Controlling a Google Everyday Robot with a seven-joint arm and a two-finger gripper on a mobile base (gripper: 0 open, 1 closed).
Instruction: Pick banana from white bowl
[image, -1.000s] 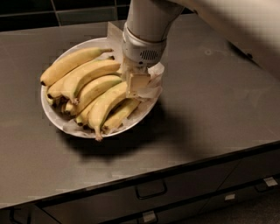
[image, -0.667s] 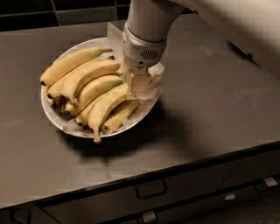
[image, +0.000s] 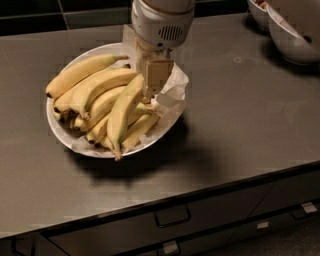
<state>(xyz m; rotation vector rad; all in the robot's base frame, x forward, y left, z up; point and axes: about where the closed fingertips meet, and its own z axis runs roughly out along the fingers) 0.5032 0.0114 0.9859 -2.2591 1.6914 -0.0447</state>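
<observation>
Claw (image: 149, 86): upper centre of frame, over bowl, clamped on banana's upper end | Banana (image: 122, 116): atop other bananas in the bowl (image: 50, 118), tip hanging at the bowl's lower rim | Bowl: left on tabletop (image: 240, 115)

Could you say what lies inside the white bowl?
Bananas on crumpled paper; the tool covers the upper end of the largest banana. The floor of the white bowl is hidden.
</observation>
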